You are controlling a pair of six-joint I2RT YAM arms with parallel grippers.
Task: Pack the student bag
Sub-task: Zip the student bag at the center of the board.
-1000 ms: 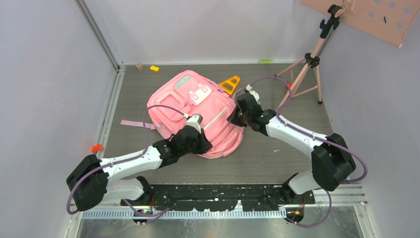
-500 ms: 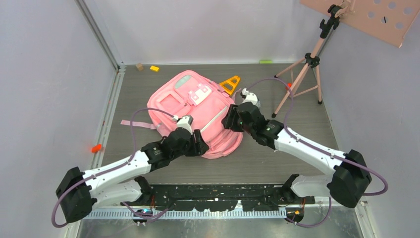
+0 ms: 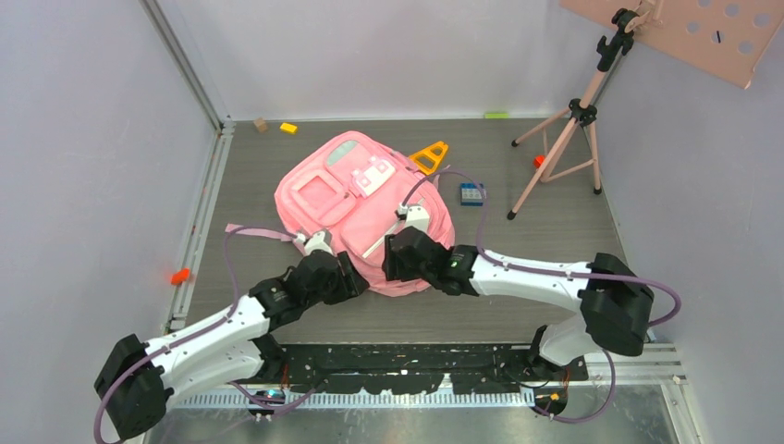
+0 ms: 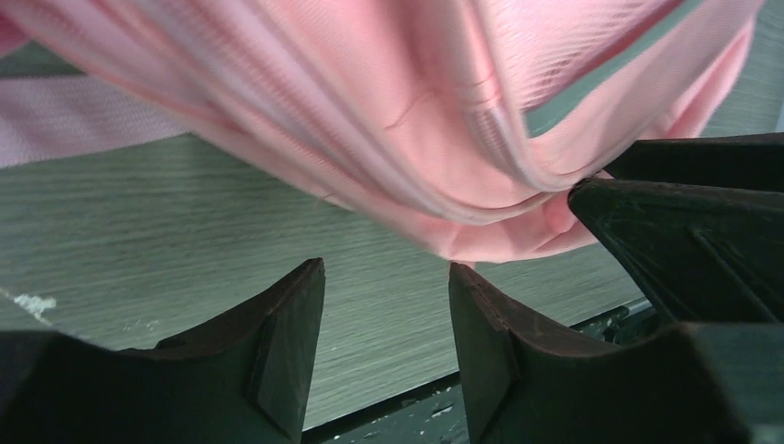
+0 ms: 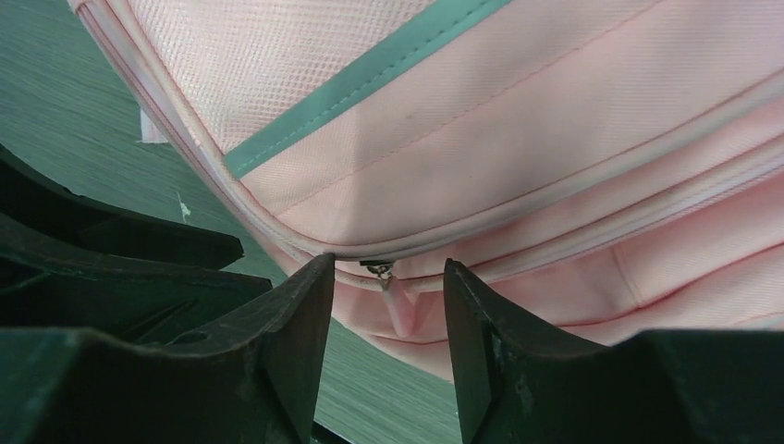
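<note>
The student bag is a large pink backpack lying flat in the middle of the table, its near edge bulging toward the arms. My left gripper is open just under that near edge, with only table between its fingers. My right gripper is open too, pressed close to the bag's zip seam. A pink zipper pull hangs in the gap between its fingers, ungripped. From above, the left gripper and right gripper nearly meet at the bag's near rim.
An orange triangle ruler lies by the bag's far right corner and a blue block to its right. A pink tripod stands at the back right. Small yellow and green pieces lie along the far wall. A pink strap trails left.
Both grippers were shut and now stand open. Both arms have swung in to the bag's near edge; the right one moved left, uncovering the blue block.
</note>
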